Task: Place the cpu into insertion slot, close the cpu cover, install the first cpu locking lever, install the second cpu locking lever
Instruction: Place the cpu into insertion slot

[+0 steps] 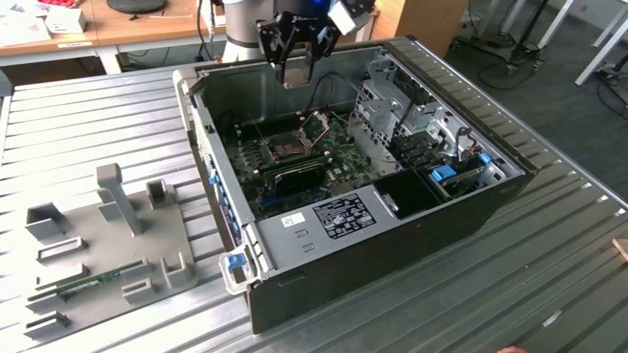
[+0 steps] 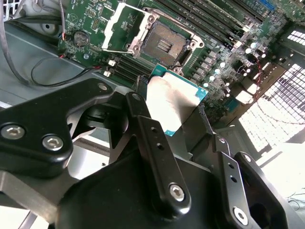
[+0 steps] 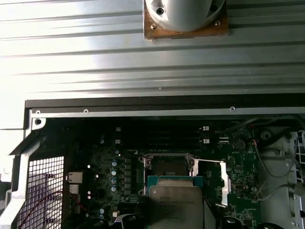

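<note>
My gripper [image 1: 295, 76] hangs over the back of the open computer case [image 1: 471, 213], shut on the cpu [image 2: 174, 95]. The cpu is a flat square chip with a pale metal top and a green edge, gripped between the two black fingers [image 2: 147, 129]. It also appears in the first wrist view as the cpu [image 3: 175, 206], just short of the insertion slot [image 3: 167, 167]. The insertion slot [image 2: 164, 44] lies bare on the green motherboard [image 1: 339, 158]. Beside it the cpu cover [image 2: 119, 28] is swung open; in the first wrist view the cpu cover [image 3: 212, 183] lies next to the slot.
The case stands on a ribbed metal table [image 1: 88, 125]. A grey fixture plate [image 1: 108, 243] with upright posts lies at the exterior view's left. Memory slots [image 2: 209, 21], black cables [image 2: 47, 76] and a drive cage [image 1: 402, 103] crowd the socket. The case walls rise around the board.
</note>
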You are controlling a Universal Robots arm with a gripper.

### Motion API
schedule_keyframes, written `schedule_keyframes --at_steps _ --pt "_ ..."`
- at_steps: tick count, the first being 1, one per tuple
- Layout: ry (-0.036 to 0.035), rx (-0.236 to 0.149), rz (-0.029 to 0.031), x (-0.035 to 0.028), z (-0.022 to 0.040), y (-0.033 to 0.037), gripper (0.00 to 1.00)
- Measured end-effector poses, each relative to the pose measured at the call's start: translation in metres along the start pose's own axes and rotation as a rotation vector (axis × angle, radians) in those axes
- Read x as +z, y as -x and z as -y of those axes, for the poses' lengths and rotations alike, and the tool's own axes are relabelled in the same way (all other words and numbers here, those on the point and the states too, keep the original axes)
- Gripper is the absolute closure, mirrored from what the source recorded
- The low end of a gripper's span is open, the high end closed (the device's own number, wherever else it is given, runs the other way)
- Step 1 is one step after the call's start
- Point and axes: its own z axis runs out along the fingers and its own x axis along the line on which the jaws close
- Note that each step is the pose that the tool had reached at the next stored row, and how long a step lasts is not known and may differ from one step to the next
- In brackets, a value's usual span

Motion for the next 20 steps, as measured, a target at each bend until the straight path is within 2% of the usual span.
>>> schedule_keyframes --at_steps 9,15,20 --pt "-0.0001 0.0 -0.0001 0.0057 0.0005 0.0001 0.46" --pt "-0.0001 0.0 0.0 0.0059 0.0005 0.0001 0.46" --pt "0.0001 0.0 0.0 0.0094 0.0008 0.0002 0.46"
